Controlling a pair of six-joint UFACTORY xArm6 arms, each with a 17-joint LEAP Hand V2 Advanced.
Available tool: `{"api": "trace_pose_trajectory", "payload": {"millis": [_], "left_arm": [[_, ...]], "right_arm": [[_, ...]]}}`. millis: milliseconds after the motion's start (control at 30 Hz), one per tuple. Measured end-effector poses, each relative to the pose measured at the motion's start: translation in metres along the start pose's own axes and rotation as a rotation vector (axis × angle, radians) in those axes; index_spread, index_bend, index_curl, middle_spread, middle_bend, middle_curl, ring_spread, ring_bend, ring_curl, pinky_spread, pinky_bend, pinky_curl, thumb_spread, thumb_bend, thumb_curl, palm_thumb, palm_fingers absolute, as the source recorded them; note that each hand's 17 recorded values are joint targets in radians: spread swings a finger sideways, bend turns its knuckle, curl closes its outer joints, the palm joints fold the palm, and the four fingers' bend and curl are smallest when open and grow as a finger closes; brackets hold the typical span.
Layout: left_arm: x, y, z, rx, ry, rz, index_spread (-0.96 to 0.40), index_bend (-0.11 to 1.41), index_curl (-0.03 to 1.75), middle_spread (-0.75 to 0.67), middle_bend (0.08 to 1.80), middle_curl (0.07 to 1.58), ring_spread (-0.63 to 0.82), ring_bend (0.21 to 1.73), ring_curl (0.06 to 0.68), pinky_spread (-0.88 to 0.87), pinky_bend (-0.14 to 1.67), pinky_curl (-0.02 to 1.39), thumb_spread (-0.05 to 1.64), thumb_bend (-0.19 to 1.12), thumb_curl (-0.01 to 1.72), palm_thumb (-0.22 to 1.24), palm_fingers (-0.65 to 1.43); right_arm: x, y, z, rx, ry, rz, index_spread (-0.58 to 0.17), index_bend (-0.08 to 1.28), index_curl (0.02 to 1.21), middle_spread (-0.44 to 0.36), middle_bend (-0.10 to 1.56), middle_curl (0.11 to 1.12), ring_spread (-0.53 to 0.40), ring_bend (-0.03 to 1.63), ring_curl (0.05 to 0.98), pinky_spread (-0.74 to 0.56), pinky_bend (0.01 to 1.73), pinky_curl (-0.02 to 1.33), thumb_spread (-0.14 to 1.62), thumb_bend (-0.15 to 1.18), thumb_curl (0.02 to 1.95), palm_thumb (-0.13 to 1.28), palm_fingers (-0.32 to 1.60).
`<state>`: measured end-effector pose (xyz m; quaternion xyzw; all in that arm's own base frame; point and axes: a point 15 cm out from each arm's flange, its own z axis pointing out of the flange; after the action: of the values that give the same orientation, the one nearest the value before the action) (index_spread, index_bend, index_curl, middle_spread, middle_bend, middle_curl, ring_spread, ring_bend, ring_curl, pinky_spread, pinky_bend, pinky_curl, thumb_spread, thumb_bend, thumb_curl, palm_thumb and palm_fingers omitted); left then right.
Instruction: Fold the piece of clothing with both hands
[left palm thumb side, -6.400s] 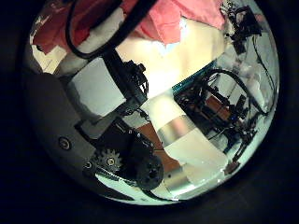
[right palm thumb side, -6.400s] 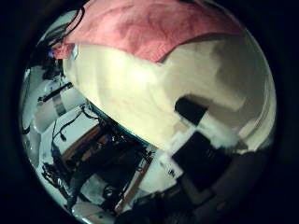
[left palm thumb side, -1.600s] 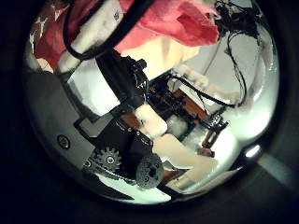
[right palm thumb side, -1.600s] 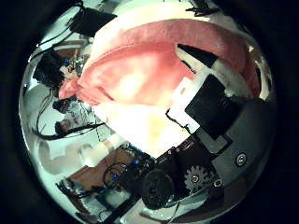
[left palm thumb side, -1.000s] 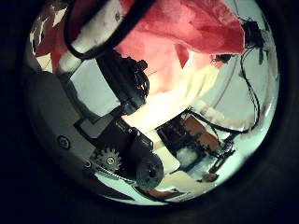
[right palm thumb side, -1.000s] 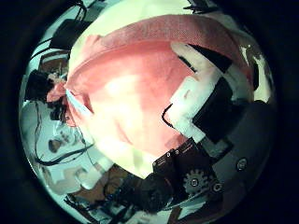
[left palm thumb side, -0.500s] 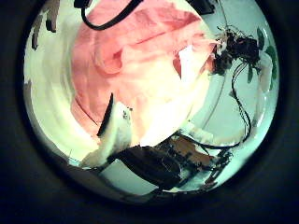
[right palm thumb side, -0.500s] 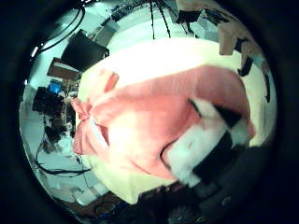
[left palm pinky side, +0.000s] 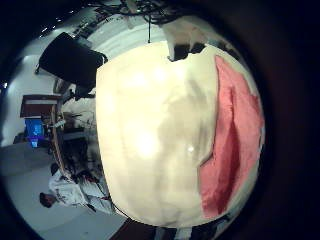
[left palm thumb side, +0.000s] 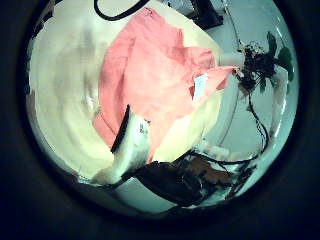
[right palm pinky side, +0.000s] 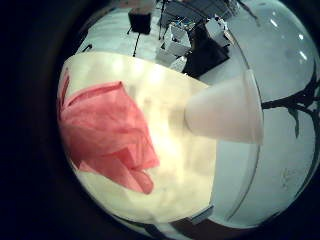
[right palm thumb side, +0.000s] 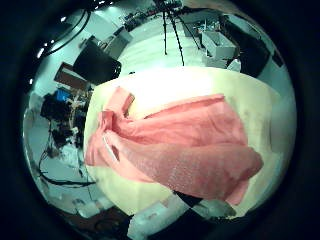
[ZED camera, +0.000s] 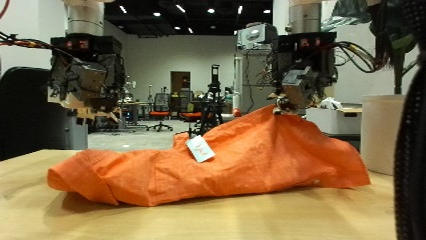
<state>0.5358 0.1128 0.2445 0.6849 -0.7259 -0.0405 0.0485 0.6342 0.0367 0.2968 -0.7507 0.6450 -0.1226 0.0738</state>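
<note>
The right thumb side palm view shows the whole garment (right palm thumb side: 175, 145) spread below, with part of it lifted up to the fingers. The right little finger side palm view shows it (right palm pinky side: 105, 135) crumpled on the table. The left thumb side palm view shows the garment (left palm thumb side: 160, 80) with one white finger (left palm thumb side: 130, 140) over its edge. The left little finger side palm view shows its edge (left palm pinky side: 232, 135).
Only the right hand's palm cameras have moved up and away from most of the garment. The right hand's fingers, over the cloth half a second ago, now show at the bottom of its thumb side view, at the cloth's edge.
</note>
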Motion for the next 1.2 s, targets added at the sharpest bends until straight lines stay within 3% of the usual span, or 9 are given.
{"api": "trace_pose_trajectory", "payload": {"millis": [333, 433, 800, 1033, 1200], "left_arm": [[0.030, 0.030, 0.000, -0.023, 0.018, 0.055, 0.12, 0.14, 0.30, 0.35, 0.18, 0.28, 0.51, 0.42, 0.258, 0.54, 0.35, 0.39, 1.43, 0.00, 0.24, 0.42, -0.05], [0.039, 0.041, 0.004, -0.037, 0.019, 0.068, 0.12, 0.14, 0.29, 0.35, 0.18, 0.28, 0.51, 0.41, 0.256, 0.54, 0.35, 0.38, 1.43, -0.01, 0.24, 0.42, -0.04], [0.064, 0.076, 0.007, -0.036, 0.014, 0.119, 0.12, 0.15, 0.28, 0.33, 0.18, 0.27, 0.52, 0.40, 0.251, 0.52, 0.34, 0.35, 1.42, -0.01, 0.24, 0.41, -0.03], [0.075, 0.090, -0.003, -0.019, 0.007, 0.145, 0.12, 0.15, 0.27, 0.32, 0.18, 0.28, 0.52, 0.40, 0.251, 0.51, 0.34, 0.34, 1.41, -0.01, 0.23, 0.41, -0.02], [0.079, 0.099, -0.007, -0.013, 0.005, 0.158, 0.12, 0.16, 0.27, 0.31, 0.19, 0.28, 0.52, 0.41, 0.251, 0.50, 0.33, 0.34, 1.41, -0.01, 0.23, 0.41, -0.01]], "right_arm": [[0.003, 0.006, 0.011, -0.044, 0.009, -0.014, -0.417, 0.26, 0.42, -0.028, 0.22, 0.34, 0.197, 0.33, 0.269, 0.46, 0.29, 0.46, 1.22, -0.02, 0.25, 0.44, 0.15], [0.000, 0.015, 0.036, -0.099, 0.003, -0.024, -0.390, 0.22, 0.41, -0.001, 0.20, 0.34, 0.195, 0.30, 0.263, 0.45, 0.28, 0.44, 1.14, -0.03, 0.25, 0.41, 0.15], [-0.002, 0.010, 0.072, -0.118, 0.000, -0.030, -0.347, 0.18, 0.36, 0.057, 0.17, 0.29, 0.193, 0.27, 0.254, 0.45, 0.31, 0.40, 0.94, -0.05, 0.26, 0.26, 0.13], [0.011, 0.013, 0.052, -0.117, 0.009, -0.033, -0.324, 0.18, 0.35, 0.051, 0.24, 0.31, 0.170, 0.29, 0.250, 0.41, 0.23, 0.36, 0.97, -0.02, 0.27, 0.28, 0.25], [0.032, 0.045, 0.031, -0.226, 0.039, -0.029, -0.275, 0.15, 0.33, 0.046, 0.27, 0.33, 0.136, 0.32, 0.267, 0.35, 0.21, 0.35, 1.01, -0.03, 0.27, 0.27, 0.25]]}}
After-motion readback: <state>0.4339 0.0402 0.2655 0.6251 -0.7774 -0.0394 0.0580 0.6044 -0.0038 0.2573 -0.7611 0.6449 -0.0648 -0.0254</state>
